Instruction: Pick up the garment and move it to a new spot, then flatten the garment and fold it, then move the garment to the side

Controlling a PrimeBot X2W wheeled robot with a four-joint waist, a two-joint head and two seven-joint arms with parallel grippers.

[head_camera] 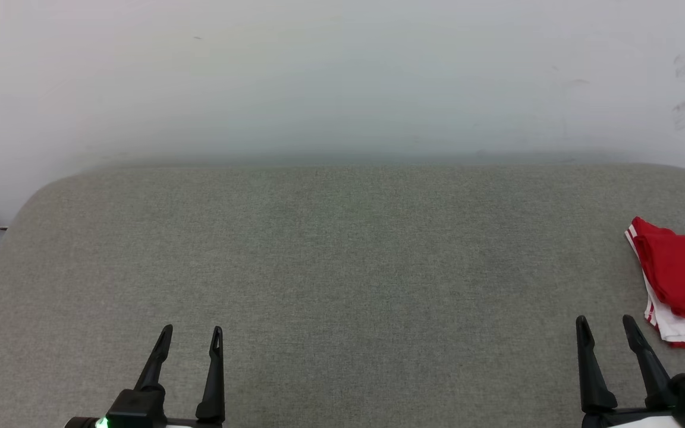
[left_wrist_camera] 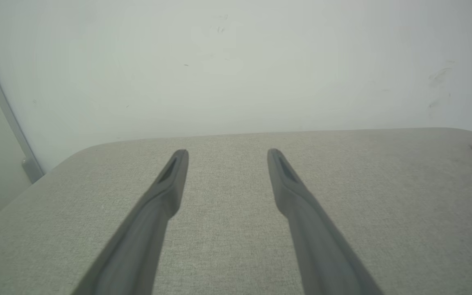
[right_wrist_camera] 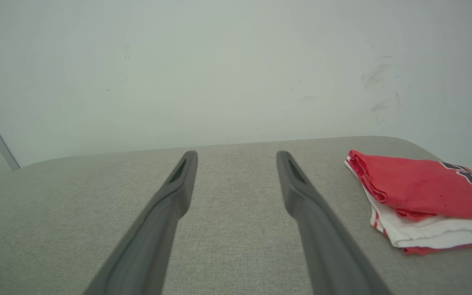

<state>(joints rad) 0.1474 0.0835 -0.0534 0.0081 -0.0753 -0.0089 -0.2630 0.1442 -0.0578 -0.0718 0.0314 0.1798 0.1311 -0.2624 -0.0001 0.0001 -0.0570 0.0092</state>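
Left end effector and right end effector gape; garment lies just right of latter.

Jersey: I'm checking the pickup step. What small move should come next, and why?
Probably swing the right end effector rightward toward the jersey. It is open, empty and apart from the jersey, which lies loosely folded at the right edge of the table, far from the left end effector.

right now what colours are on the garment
Red and white garment, dark lettering; clearest in right wrist view.
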